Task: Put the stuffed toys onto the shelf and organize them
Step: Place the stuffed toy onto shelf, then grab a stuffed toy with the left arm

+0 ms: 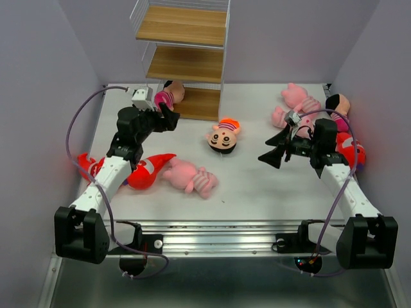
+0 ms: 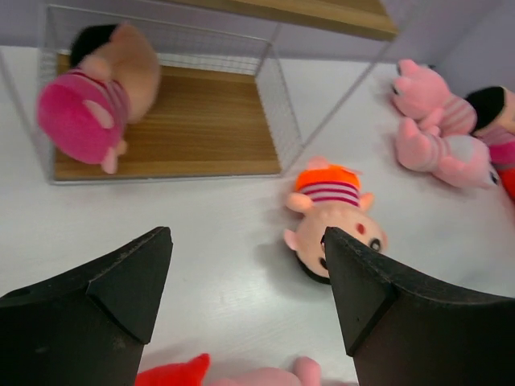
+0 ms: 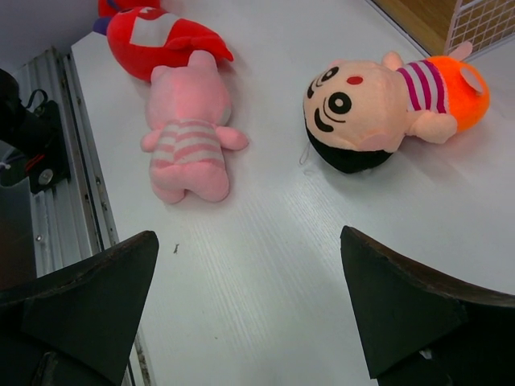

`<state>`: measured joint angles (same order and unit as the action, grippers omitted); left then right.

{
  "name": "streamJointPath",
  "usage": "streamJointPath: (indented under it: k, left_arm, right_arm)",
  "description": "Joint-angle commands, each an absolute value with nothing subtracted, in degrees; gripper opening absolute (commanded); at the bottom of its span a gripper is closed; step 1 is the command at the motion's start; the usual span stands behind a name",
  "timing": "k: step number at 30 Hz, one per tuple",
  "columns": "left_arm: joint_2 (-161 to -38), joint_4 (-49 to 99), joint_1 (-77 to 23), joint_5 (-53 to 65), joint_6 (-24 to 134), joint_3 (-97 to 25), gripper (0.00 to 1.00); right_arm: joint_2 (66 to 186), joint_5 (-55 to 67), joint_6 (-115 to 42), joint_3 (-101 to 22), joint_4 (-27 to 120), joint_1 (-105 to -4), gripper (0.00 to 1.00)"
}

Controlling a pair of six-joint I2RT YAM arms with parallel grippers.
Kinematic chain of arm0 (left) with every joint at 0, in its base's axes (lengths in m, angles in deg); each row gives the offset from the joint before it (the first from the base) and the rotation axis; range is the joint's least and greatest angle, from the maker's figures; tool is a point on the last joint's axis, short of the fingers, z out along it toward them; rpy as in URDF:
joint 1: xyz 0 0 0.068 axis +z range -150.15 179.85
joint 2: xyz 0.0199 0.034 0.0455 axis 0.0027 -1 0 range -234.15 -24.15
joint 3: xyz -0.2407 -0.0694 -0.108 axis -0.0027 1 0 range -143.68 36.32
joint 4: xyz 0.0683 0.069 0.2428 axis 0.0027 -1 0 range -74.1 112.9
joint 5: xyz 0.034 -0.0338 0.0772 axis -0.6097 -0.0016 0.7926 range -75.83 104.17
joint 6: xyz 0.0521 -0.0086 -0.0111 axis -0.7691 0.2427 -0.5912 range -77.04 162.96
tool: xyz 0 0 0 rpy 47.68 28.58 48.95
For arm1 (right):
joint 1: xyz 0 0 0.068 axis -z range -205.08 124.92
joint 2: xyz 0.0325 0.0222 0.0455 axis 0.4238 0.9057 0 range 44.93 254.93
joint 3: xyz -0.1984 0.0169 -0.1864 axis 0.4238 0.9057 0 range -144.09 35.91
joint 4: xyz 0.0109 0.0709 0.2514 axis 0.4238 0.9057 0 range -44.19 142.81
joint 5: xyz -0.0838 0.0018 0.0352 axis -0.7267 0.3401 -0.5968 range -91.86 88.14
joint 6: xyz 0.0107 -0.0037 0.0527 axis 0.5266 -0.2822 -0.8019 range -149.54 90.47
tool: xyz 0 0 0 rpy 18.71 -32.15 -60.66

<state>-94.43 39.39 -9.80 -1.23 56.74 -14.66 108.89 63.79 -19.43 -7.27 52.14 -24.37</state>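
Note:
The shelf [image 1: 183, 61] stands at the back; one pink-bodied doll [image 1: 171, 94] lies on its bottom board [image 2: 193, 129], blurred in the left wrist view [image 2: 92, 92]. My left gripper [image 1: 168, 120] [image 2: 246, 235] is open and empty just in front of that board. An orange-topped doll [image 1: 223, 136] [image 3: 378, 100] lies mid-table. A pink animal [image 1: 188, 175] [image 3: 189, 137] and a red shark [image 1: 146, 172] [image 3: 153, 36] lie near the left arm. My right gripper [image 1: 275, 149] [image 3: 248, 237] is open and empty above bare table.
Another red shark [image 1: 87, 163] lies at the far left. On the right lie two pink animals [image 1: 295, 96] [image 1: 282, 117], a doll [image 1: 338, 106] and a red shark [image 1: 350, 149] beside the right arm. Grey walls close in both sides.

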Motion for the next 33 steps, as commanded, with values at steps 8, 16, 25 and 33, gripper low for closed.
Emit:
streamJointPath:
  k: [8,16,25,33]
  left_arm:
    - [-99.5,50.9,-27.7,-5.7,81.2,-4.9,0.87]
    - [-110.4,65.9,-31.7,1.7,99.0,-2.2,0.88]
    - [-123.1,75.8,-32.4,4.1,107.5,-4.5,0.88]
    - [-130.9,82.9,-32.4,6.2,112.0,-6.5,0.77]
  right_arm:
    - [110.2,60.5,-13.7,-10.9,57.2,-24.6,1.0]
    - [110.9,60.7,-13.5,-10.8,57.2,-24.6,1.0]
    - [111.1,61.2,-13.3,-10.8,57.3,-24.6,1.0]
    - [111.3,61.8,-13.1,-10.7,57.7,-24.6,1.0]
